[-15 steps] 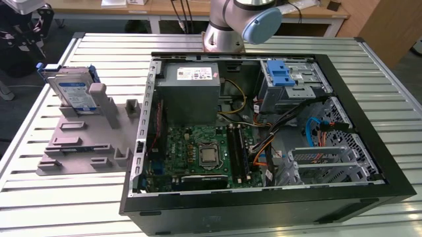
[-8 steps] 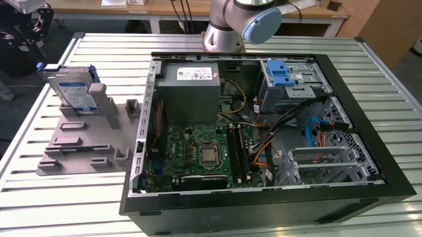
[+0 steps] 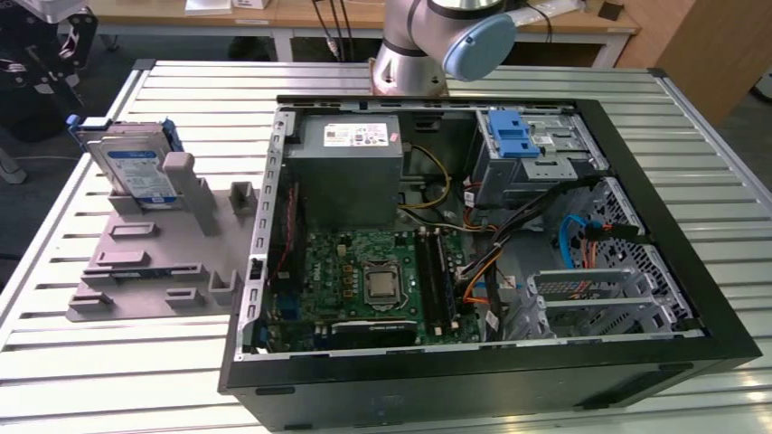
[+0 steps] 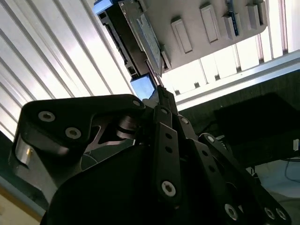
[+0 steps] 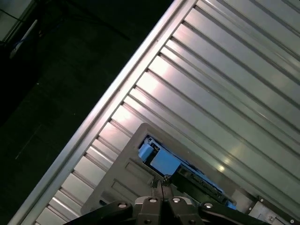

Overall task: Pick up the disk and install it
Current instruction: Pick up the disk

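Soft, even light fills the exterior view, leaving shadow deep inside the computer case (image 3: 483,389), while in both wrist views the ribbed table (image 5: 225,70) beyond the gripper (image 5: 161,180) glares in white bands and the gripper's own body, nearest the lens, is a dark silhouette.

In the exterior view, the flat silver hard drive in a blue plastic carrier (image 3: 130,167) leans upright on a grey plastic fixture plate (image 3: 145,271) at ten o'clock (just beside the case, not in it). An open black computer case (image 3: 483,384) lies centred on the ribbed metal table (image 3: 108,380). Inside it, a grey power-supply box (image 3: 350,176) sits toward twelve o'clock, a blue plastic latch (image 3: 513,136) toward one o'clock and a green motherboard (image 3: 362,280) mid-case. The grey robot arm (image 3: 417,54) rises at twelve o'clock.
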Action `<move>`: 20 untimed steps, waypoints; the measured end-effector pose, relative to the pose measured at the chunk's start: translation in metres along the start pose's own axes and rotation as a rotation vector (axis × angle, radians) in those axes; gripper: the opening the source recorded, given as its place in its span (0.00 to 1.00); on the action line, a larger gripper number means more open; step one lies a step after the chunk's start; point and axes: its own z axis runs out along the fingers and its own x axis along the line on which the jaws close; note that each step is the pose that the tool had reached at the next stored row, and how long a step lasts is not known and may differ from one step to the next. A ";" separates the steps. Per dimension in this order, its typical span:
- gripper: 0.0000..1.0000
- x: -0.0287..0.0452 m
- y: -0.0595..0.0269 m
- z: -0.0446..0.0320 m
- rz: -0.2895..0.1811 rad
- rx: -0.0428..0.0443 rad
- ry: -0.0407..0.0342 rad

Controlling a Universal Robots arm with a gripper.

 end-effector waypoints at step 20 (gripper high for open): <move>0.11 0.0007 0.0005 0.0000 -0.114 -0.0027 0.0050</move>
